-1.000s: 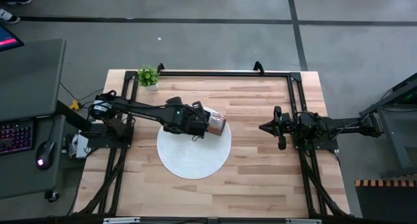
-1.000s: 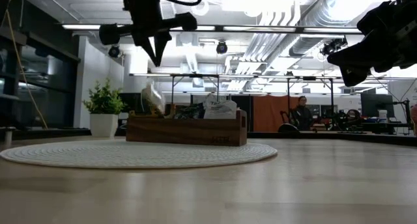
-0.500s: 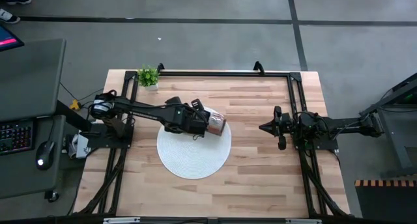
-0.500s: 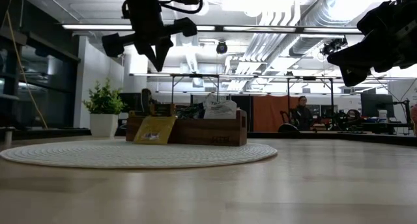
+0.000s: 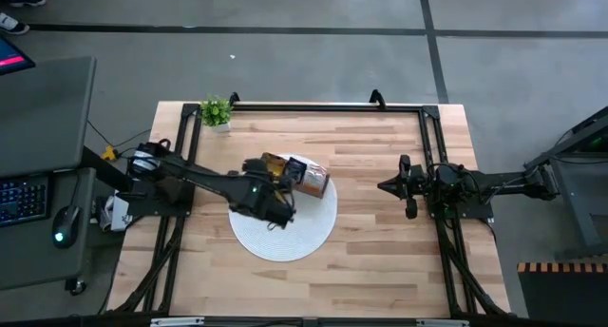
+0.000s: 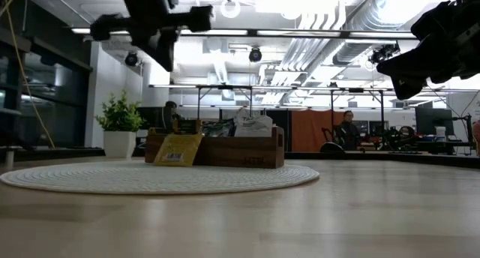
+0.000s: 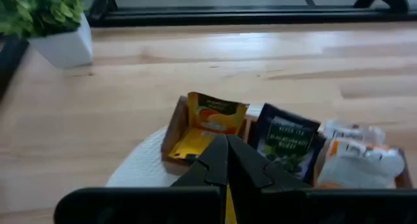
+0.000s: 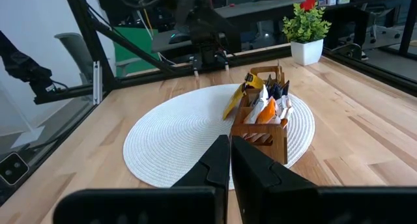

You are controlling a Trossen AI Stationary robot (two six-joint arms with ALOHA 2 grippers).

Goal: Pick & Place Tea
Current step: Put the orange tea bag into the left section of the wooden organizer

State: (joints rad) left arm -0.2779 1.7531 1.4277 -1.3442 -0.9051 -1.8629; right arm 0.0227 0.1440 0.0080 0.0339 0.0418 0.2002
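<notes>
Moved since the earlier frame: left gripper (image 5: 276, 216), now pulling back off the wooden box (image 5: 300, 176) toward the near side of the round white mat (image 5: 313, 227), fingers pressed together and holding nothing; an orange-yellow sachet (image 6: 177, 149), formerly standing in the box's end compartment, is now leaning against the outside of the box with its lower edge on the mat. Item, far left corner: small potted plant (image 5: 217, 110), sitting close to the table's back rail, well apart from the mat. Item, centre: tea (image 7: 284, 142), remaining sachets standing upright in the box compartments, a dark one and white-and-orange ones showing beside each other; the box is resting on the far part of the mat, its ends reaching over the rim. Item, open room: bare wooden table (image 5: 380, 241) lying between mat and right arm, and along the near edge. Item, right: right gripper (image 5: 385, 186), hanging above the table's right half, fingers closed on nothing, well apart from the box.
</notes>
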